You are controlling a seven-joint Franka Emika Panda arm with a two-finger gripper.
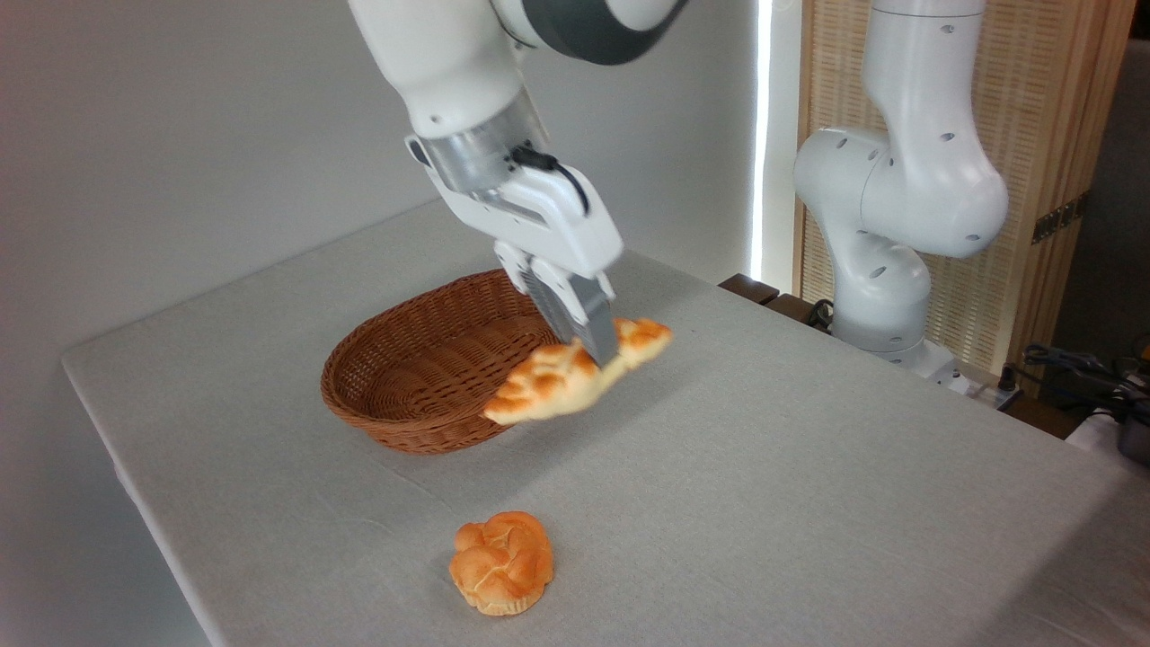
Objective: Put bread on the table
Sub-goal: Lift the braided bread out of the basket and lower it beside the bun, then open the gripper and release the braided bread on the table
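The bread (557,377), a long braided golden loaf with pointed ends, hangs in the air just right of the wicker basket's rim, tilted with its left end lower. My gripper (600,352) is shut on it near its right third, fingers pointing down. The loaf is above the table (809,467), a large light grey cloth surface, and casts a shadow on it. It is not touching the cloth.
The brown oval wicker basket (422,368) stands left of the loaf, its inside looking bare. A small round knotted bun (501,562) lies on the cloth near the front edge. The arm's white base (885,296) stands at the table's far right.
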